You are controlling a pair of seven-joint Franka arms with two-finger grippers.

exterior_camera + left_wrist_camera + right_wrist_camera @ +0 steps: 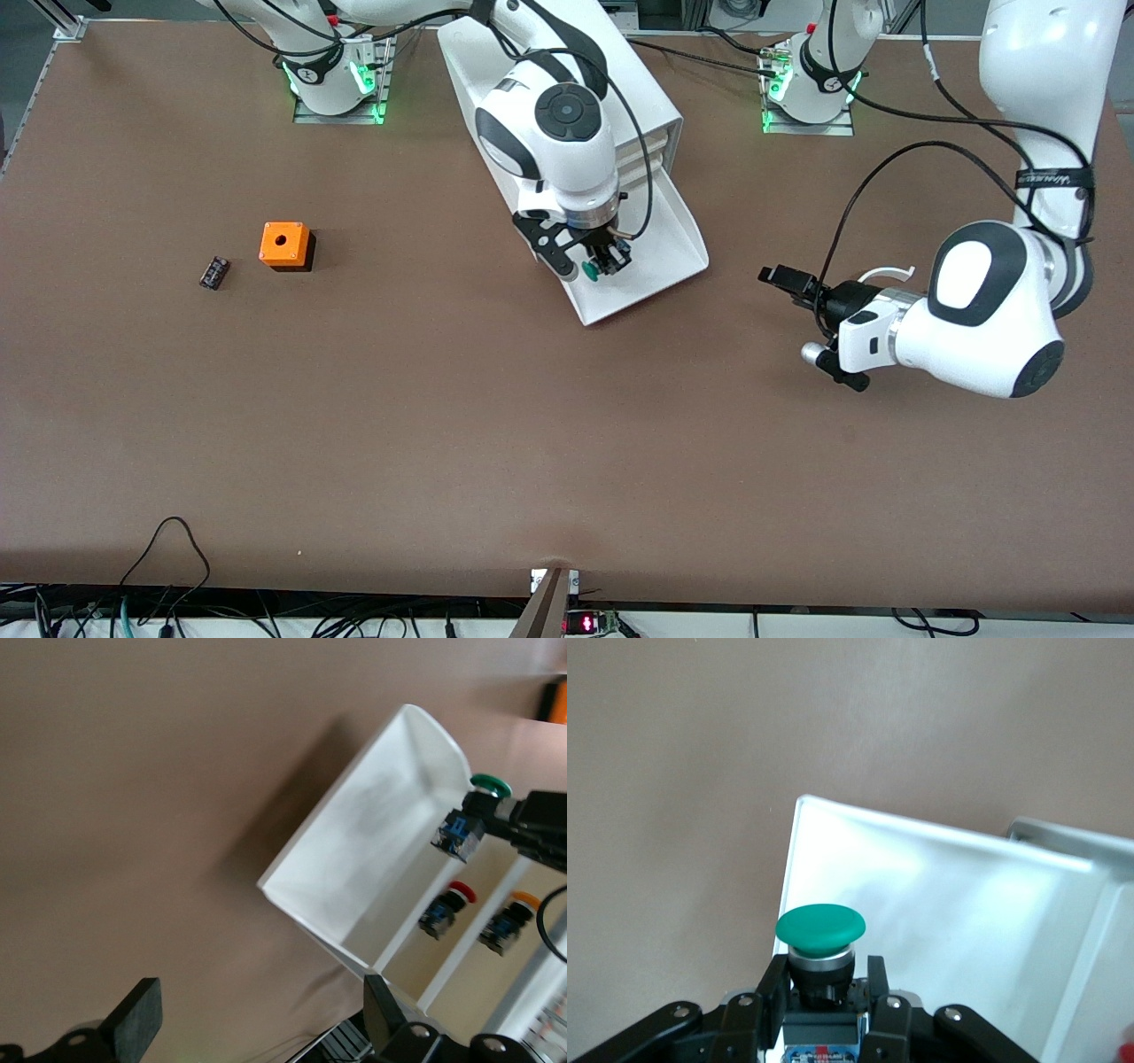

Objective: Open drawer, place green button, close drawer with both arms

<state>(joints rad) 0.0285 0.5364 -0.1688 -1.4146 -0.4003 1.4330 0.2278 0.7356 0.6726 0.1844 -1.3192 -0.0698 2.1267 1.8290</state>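
Observation:
The white cabinet's lowest drawer [675, 237] stands pulled open. My right gripper [595, 264] is over the drawer's front corner and is shut on the button [588, 270], green cap outward. In the right wrist view the button [820, 930] sits between the fingers [772, 997] above the drawer's tray [948, 904]. My left gripper [797, 319] is open and empty, high over the table beside the drawer toward the left arm's end. The left wrist view shows its fingers [133, 1014] wide apart, the drawer [372, 842] and the held button [469, 815].
The cabinet [651, 102] stands near the arms' bases. An orange cube with a hole [285, 245] and a small black part [213, 272] lie toward the right arm's end. A red-capped button [447, 908] and an orange-capped one [507, 921] show in the cabinet.

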